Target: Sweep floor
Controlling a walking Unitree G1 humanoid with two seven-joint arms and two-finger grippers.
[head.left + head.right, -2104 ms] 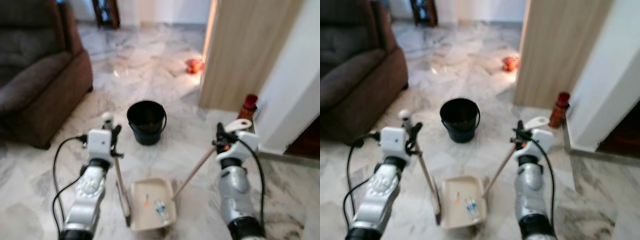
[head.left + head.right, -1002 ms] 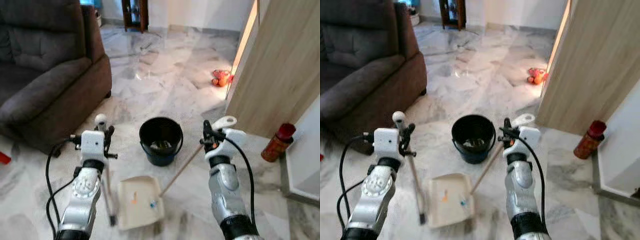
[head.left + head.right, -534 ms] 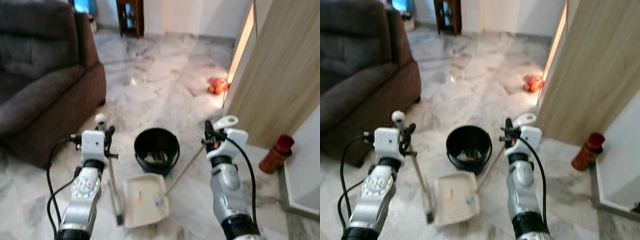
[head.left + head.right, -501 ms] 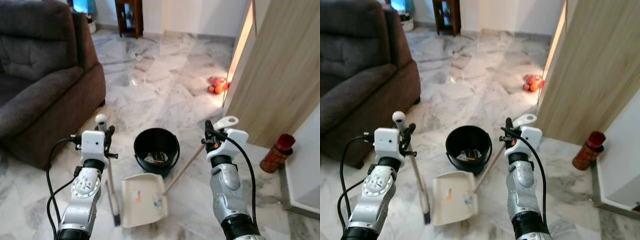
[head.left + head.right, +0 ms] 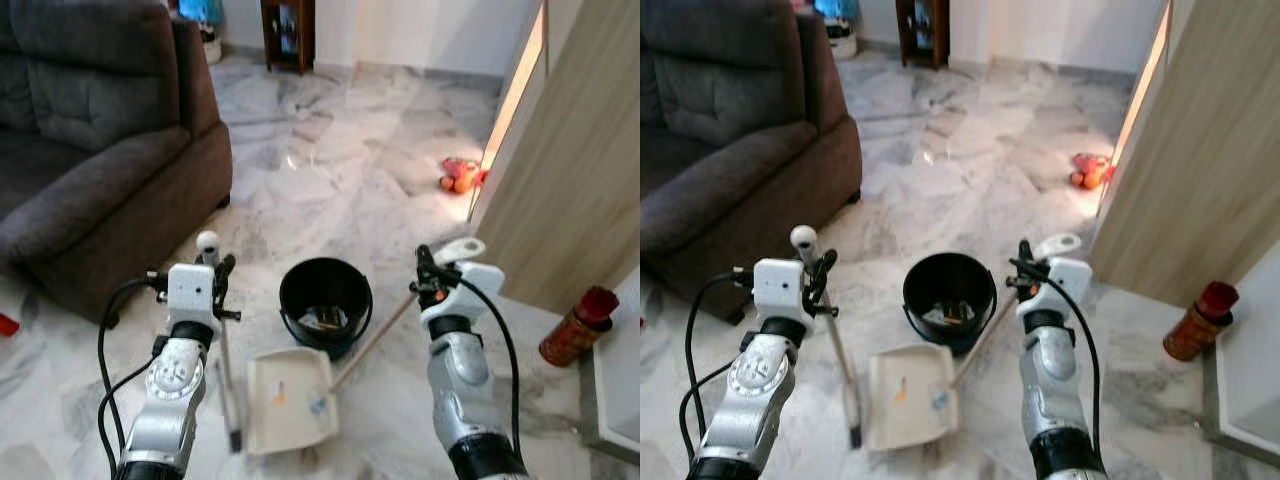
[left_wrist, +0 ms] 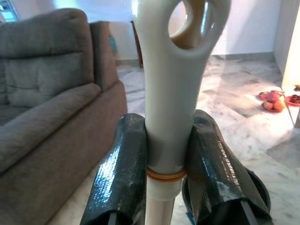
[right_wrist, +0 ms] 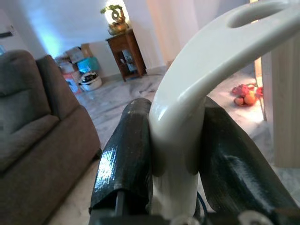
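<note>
Fingers of both grippers are clamped: left gripper (image 6: 161, 180) on the white broom handle (image 6: 176, 89), right gripper (image 7: 176, 154) on the cream dustpan's handle (image 7: 206, 61). I judge sweeping nearly done (scraps sit in the cream dustpan (image 5: 290, 400)); tipping into the black bucket (image 5: 325, 300) remains.

My two head cameras look forward and down from standing height at the marble floor (image 5: 330, 170), sharing the black bucket (image 5: 326, 298) and the dustpan (image 5: 910, 395). Each wrist camera sits close behind its own fingers, facing the sofa (image 6: 51, 108) and room beyond.
</note>
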